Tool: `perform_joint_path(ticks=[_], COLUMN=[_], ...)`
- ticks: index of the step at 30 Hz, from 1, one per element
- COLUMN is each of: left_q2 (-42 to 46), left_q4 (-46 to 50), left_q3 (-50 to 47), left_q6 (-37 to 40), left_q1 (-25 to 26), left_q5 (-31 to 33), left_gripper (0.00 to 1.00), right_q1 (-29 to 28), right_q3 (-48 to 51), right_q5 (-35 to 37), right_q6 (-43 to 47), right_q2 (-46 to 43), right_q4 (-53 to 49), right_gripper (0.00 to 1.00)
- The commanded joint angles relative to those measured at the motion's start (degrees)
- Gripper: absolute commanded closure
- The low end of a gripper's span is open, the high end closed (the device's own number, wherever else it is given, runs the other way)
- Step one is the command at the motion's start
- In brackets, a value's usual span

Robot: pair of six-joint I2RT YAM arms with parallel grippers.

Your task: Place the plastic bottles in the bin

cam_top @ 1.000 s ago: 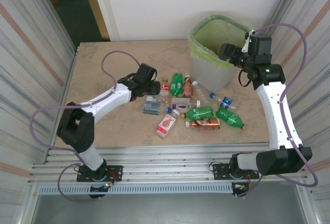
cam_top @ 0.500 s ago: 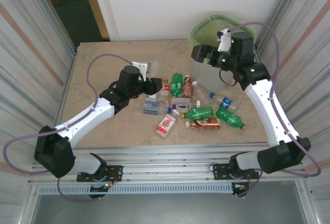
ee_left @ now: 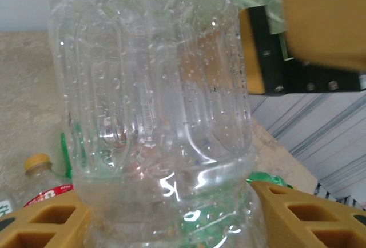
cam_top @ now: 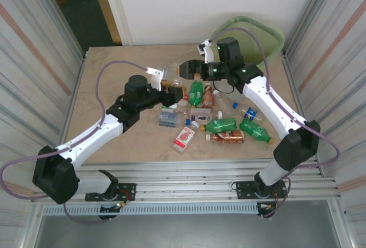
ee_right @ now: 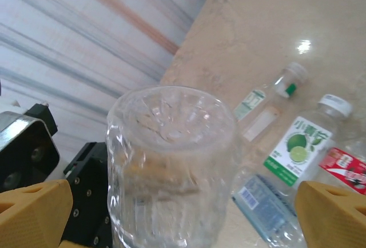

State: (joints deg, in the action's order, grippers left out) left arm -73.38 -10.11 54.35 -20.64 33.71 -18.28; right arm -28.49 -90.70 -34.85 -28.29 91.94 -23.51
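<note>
The left hand (cam_top: 170, 92) grips a clear ribbed plastic bottle (ee_left: 154, 105), the right hand (cam_top: 186, 68) gapes around it (a handover, likely), and ten-odd labelled bottles (cam_top: 220, 125) mid-bench (cam_top: 114, 71) await the green-lined translucent bin (cam_top: 274, 31).

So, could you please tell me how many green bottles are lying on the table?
3. One green bottle lies at the pile's far side, a second green bottle in its middle, a third green bottle at its right end. More may be hidden beneath the arms.
</note>
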Motion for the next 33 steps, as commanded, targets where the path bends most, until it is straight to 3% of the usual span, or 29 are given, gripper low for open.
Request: perform_joint_path(ticks=[1,5,13,17,21,33], left_q2=[1.91,2.00,2.40,2.62,3.27,10.45], left_q4=[-3.88,-4.08,-3.78,-3.76,-2.92,-2.72], left_q3=[-0.82,-1.06,-1.35,-1.74,-1.65,-6.24], left_q6=[1.65,1.51,1.66,1.53,1.85,3.80], left_q1=[-0.15,-0.14,-0.15,-0.22,-0.15,-0.24], left_q5=[-2.88,-2.83,-1.80,-1.32,-0.93,7.82], left_gripper=[0.47,0.47,0.46,0.36,0.01,0.01], right_q1=[-1.56,-2.75,-3.07,-3.06,-2.72,4.07], right_q3=[-2.64,-3.64,-3.73,-3.70,-3.61,-8.52], right_q5=[-2.83,-3.48,-2.46,-0.80,0.90,3.86], right_q6=[-2.05,-2.71,-3.23,-2.74,-2.07,-1.07], right_q2=[2.36,4.72,5.43,4.74,3.69,-0.25], right_q4=[2.59,2.92,2.96,2.51,1.91,-0.59], right_gripper=[0.01,0.07,0.36,0.46,0.50,0.53])
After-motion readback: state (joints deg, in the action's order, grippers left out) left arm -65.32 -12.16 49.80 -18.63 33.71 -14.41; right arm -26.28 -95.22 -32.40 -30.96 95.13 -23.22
